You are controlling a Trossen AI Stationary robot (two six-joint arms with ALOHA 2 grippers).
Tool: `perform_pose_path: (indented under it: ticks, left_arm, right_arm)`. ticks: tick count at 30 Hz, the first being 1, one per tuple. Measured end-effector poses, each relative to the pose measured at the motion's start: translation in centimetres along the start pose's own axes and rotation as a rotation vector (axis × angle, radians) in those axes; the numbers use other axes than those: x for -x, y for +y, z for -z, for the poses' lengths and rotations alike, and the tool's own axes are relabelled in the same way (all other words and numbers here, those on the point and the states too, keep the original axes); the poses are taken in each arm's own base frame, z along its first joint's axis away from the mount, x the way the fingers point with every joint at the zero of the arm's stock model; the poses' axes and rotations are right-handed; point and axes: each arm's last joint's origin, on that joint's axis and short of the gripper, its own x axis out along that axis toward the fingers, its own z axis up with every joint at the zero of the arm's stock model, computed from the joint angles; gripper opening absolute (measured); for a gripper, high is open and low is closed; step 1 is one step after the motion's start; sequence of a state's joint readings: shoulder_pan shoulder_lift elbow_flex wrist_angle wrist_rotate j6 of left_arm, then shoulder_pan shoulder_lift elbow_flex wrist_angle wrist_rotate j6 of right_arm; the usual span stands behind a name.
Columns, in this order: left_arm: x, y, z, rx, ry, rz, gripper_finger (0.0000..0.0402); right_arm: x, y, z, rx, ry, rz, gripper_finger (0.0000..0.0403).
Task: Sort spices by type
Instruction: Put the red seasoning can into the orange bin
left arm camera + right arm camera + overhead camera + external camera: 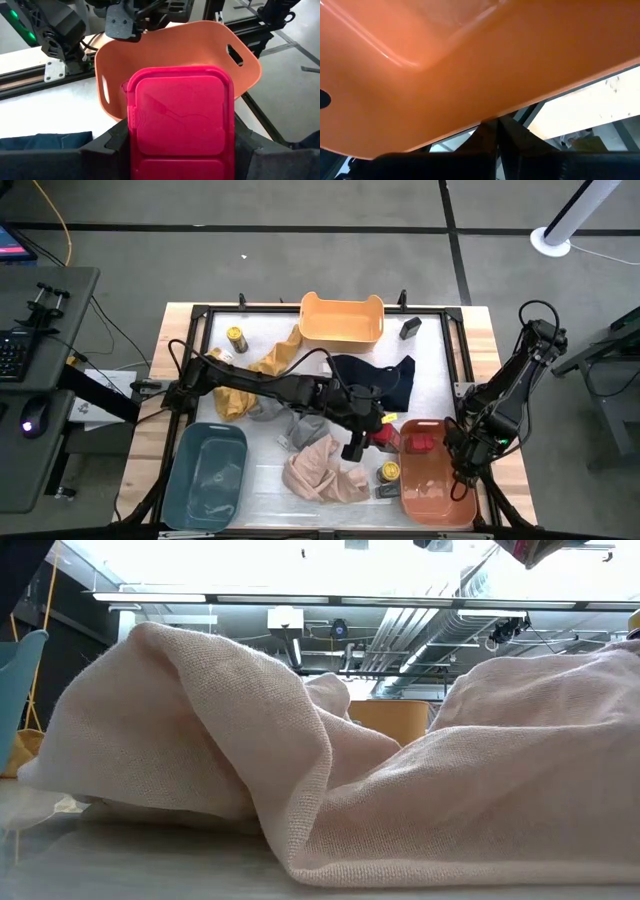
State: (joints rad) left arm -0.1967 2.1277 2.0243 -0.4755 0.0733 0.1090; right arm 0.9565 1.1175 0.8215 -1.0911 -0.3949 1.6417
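Spices lie scattered across a cluttered white work table [440,355] as the left gripper [372,435] holds a red boxy tin [180,125] between its two dark fingers [107,145] — the tin fills the middle of the left wrist view, lid side up, gripped at both long edges. From above, that gripper sits just beside the back-left corner of the coral-orange bin [437,495] at the table's front right, and the wrist camera looks past the tin straight at the bin's curved wall and handle slot [235,55].

A second red tin [422,442] already rests inside the coral-orange bin, near its back end. A yellow-lidded jar [390,471] stands on the table just left of the bin, with a flat dark tin [387,491] touching or nearly touching it in front. Another yellow-lidded jar [236,338] stands far back on the left, and a flat dark tin [410,328] lies at the back right, beside the yellow bin [342,320].

The right gripper [463,470], its fingers pressed together on nothing, hangs at the outer rim of the coral-orange bin — its own camera sees mostly the bin's orange wall [470,65].

Cloths crowd the middle: pink [322,470], grey [305,427], mustard [270,360] and navy [375,375]. A teal bin [205,480] sits front left.
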Motion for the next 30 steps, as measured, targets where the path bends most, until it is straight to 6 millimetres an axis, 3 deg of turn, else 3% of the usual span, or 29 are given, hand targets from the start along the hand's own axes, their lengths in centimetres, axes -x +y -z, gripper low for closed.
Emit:
perform_pose_path:
  ticks: [30]
  left_arm:
    - [-0.01,0.01,0.27,-0.042,0.029,-0.003,0.0186]
  right_arm:
    - [0.02,0.10,-0.34,0.011,-0.118,-0.016,0.0000]
